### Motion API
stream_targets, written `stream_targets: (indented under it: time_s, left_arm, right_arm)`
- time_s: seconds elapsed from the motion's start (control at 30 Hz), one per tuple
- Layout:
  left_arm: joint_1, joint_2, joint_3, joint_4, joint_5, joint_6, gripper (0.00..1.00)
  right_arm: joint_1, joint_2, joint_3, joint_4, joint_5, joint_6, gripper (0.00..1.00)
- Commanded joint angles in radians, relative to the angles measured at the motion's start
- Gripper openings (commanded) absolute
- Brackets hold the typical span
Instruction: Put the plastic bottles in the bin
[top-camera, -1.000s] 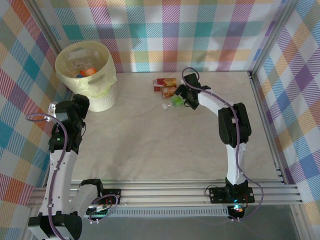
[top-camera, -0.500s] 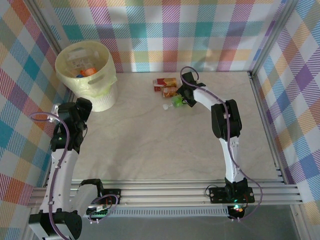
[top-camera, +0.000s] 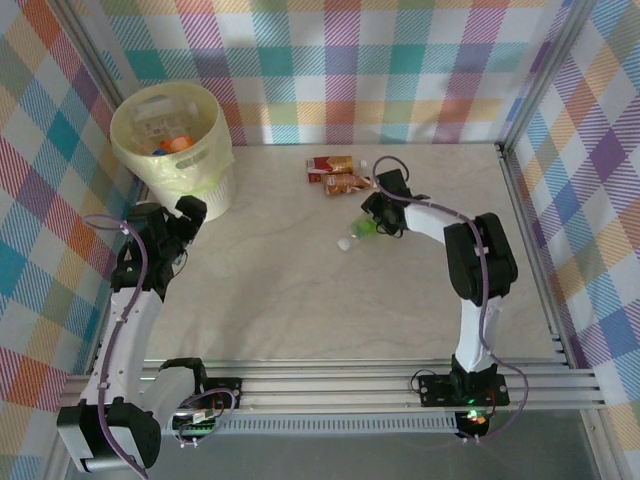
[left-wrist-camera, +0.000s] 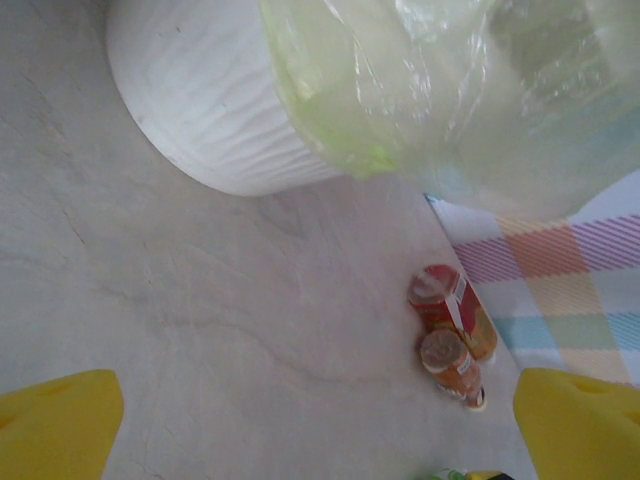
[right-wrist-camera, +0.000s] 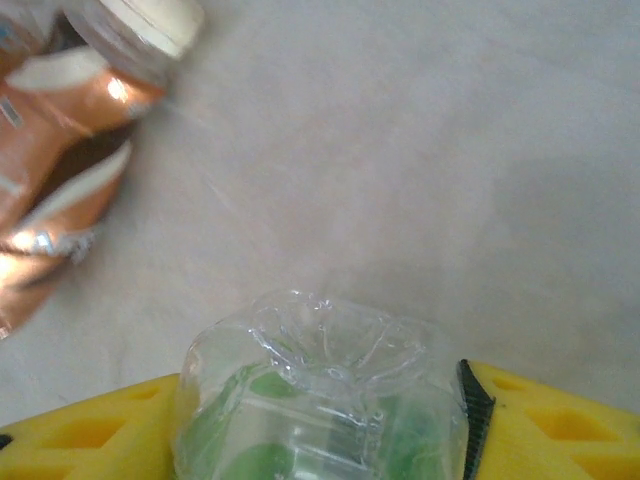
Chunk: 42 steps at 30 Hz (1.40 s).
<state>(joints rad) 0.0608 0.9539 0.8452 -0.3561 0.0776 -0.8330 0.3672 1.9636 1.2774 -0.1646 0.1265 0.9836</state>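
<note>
R: right gripper (top-camera: 376, 214) jaws closed onto green bottle (right-wrist-camera: 318, 390), a pad against each side, right of table centre | L: left gripper (top-camera: 186, 214) jaws spread wide, empty, just beside bin (top-camera: 205, 165) | bin: far-left corner, bottles inside | red bottle (top-camera: 330, 164), orange bottle (top-camera: 343, 184): side by side near back wall

Three views on one table (top-camera: 300, 290)
Top: high above the near edge, looking down, wide, far. Left wrist: low, near, facing bin (left-wrist-camera: 200, 110) and orange bottles (left-wrist-camera: 452, 362), both shared with top. Right wrist: very close on green bottle (right-wrist-camera: 320, 410), orange bottles at edge.
</note>
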Motion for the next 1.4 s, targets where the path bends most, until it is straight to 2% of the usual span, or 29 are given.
stream_targets:
  time_s: [0.0,0.13,0.3,0.5,0.7,0.83,0.93,1.03,1.1,1.27,1.37]
  left_arm:
    - [-0.013,-0.006,-0.06,0.087,0.114,0.052,1.0]
    - [-0.035,0.003,-0.134,0.218,0.22,0.065,1.0]
    - [-0.111,0.031,-0.166,0.266,0.262,0.099,1.0]
    - [-0.257,0.125,-0.12,0.286,0.315,0.192,1.0]
    - [-0.395,0.286,-0.051,0.378,0.421,0.259,1.0]
    - [-0.483,0.403,0.045,0.341,0.46,0.354,1.0]
    - [-0.524,0.47,0.092,0.355,0.538,0.413,0.99]
    - [-0.539,0.51,0.112,0.412,0.664,0.449,0.99]
    - [-0.547,0.521,0.125,0.424,0.699,0.472,0.99]
    - [-0.566,0.535,0.164,0.396,0.698,0.53,0.99]
    - [-0.581,0.554,0.191,0.36,0.641,0.561,0.99]
  right_arm:
    - [0.011,-0.079,-0.114,0.032,-0.039,-0.054,0.59]
    - [0.021,-0.161,-0.212,0.076,-0.08,-0.089,0.57]
    - [0.04,-0.247,-0.299,0.159,-0.091,-0.124,0.55]
    - [0.077,-0.323,-0.375,0.289,-0.113,-0.154,0.53]
    - [0.129,-0.381,-0.397,0.362,-0.137,-0.195,0.53]
    - [0.156,-0.423,-0.403,0.403,-0.157,-0.2,0.53]
    - [0.168,-0.457,-0.401,0.418,-0.167,-0.201,0.53]
    - [0.172,-0.489,-0.393,0.426,-0.206,-0.215,0.54]
    - [0.176,-0.511,-0.384,0.422,-0.228,-0.232,0.54]
    - [0.185,-0.544,-0.363,0.411,-0.27,-0.249,0.55]
    - [0.193,-0.546,-0.347,0.409,-0.295,-0.219,0.55]
